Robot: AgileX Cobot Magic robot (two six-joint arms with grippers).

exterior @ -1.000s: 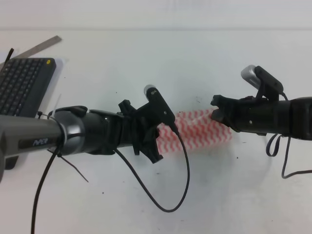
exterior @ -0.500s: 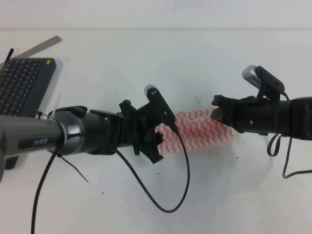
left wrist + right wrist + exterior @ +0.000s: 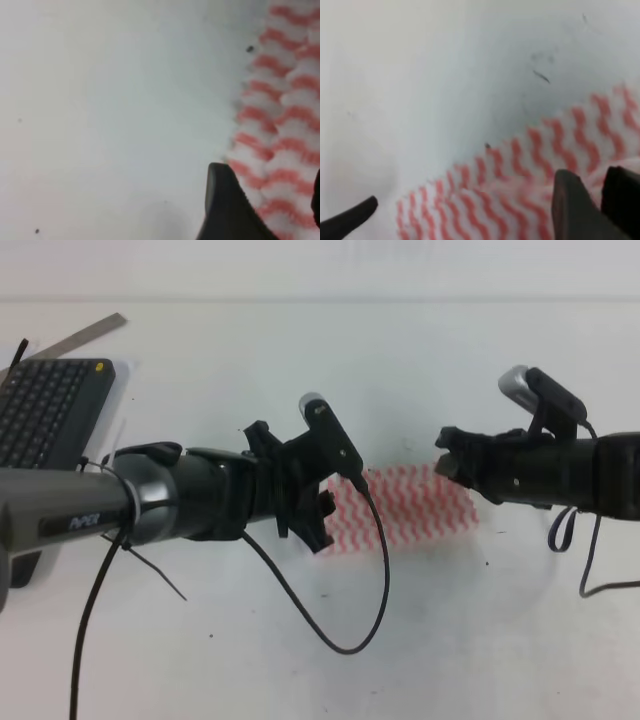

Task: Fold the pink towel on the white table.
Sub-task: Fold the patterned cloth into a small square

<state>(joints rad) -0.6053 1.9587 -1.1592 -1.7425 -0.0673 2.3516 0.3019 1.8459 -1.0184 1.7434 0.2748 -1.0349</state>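
- The pink towel (image 3: 410, 508) lies on the white table (image 3: 300, 360) as a flat band between the two arms, its wavy red-and-white stripes showing along its whole visible length.
- Progress, as a judgement: the band shape suggests that at least one fold is already laid in. Whether a further fold is left cannot be settled from these views, since the left arm hides the towel's left end in the high view.
- The left gripper (image 3: 318, 525) hangs over the towel's left end. In the left wrist view one dark fingertip (image 3: 225, 210) stands at the towel's edge with striped cloth beside it and bare table to its left. No cloth is seen pinched; whether the jaws are apart or closed cannot be told.
- The right gripper (image 3: 447, 462) stands over the towel's upper right corner. In the right wrist view two dark finger tips sit close together at lower right above the cloth. No cloth is visibly held, and their blur leaves the jaw state undecided.
- In the high view a black keyboard (image 3: 45, 420) and a metal ruler (image 3: 85, 335) lie at the far left, well apart from the towel.
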